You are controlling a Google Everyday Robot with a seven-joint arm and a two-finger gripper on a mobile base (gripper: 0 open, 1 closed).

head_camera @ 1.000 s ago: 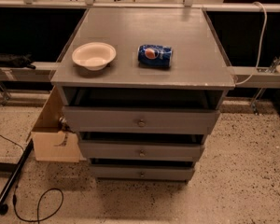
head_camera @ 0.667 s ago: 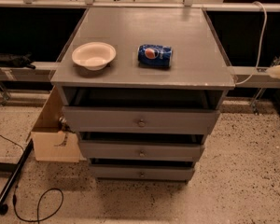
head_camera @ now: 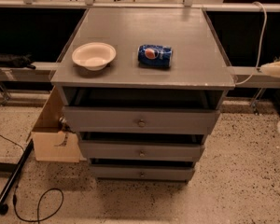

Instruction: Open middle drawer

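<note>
Entering at the right edge, level with the countertop, the gripper point(head_camera: 276, 69) shows only as a pale blurred shape. It is fully open and holding nothing. It sits well apart from the middle drawer point(head_camera: 141, 149), which is the second of three grey fronts on the cabinet point(head_camera: 144, 29), with its small round knob point(head_camera: 141, 153) at the centre.

That front lies between the top drawer point(head_camera: 141, 120) above and the bottom drawer point(head_camera: 141, 173) below. It looks not yet pulled out, with only a dark gap over it. The high, off-to-the-side position probably means the arm is only being brought round toward the cabinet front, so the reach for the knob is likely just starting (my guess).

On top, a white bowl point(head_camera: 94, 55) stands upright at the left. A blue can point(head_camera: 155, 55) lies on its side just right of it, apart from the bowl. Both sit back from the front edge, so they should be clear of a pull on the drawer. A cardboard box point(head_camera: 53, 136) sits against the cabinet's left side.

Versus a second ago, the pale shape has come further into view from the right. Bowl, can and all three fronts are unchanged.
</note>
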